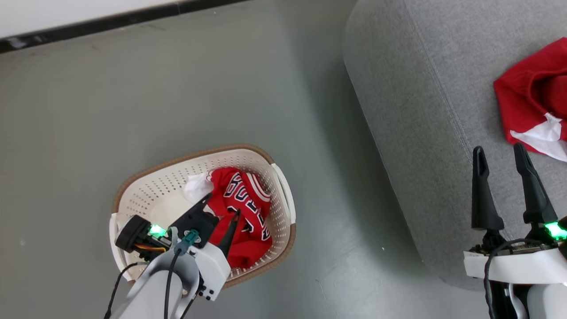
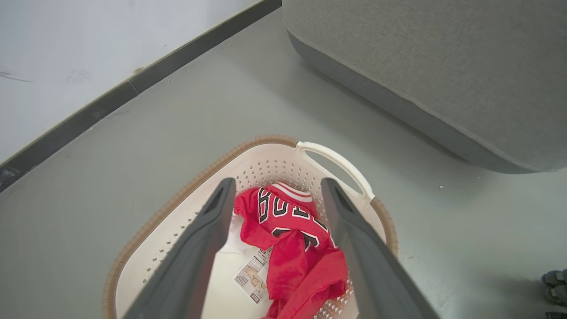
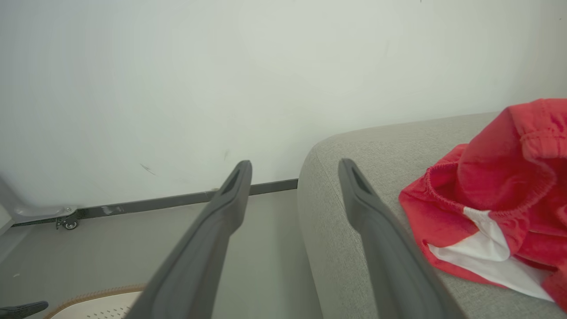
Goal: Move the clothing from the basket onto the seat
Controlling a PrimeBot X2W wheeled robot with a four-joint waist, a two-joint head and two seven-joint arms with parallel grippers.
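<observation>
The cream basket with a brown rim stands on the floor at lower left. In it lies a crumpled red jersey with black-white lettering. My left gripper hangs open just above the jersey, its fingers to either side of the cloth. In the left wrist view the jersey lies between the open gripper fingers inside the basket. Red shorts with white panels lie on the grey seat. My right gripper stands open and empty over the seat, just left of the shorts.
Grey floor separates basket and seat. A white wall with a black baseboard runs along the far side. A label sticker shows on the basket's bottom. A small caster wheel sits by the baseboard. Something dark lies on the floor at the edge.
</observation>
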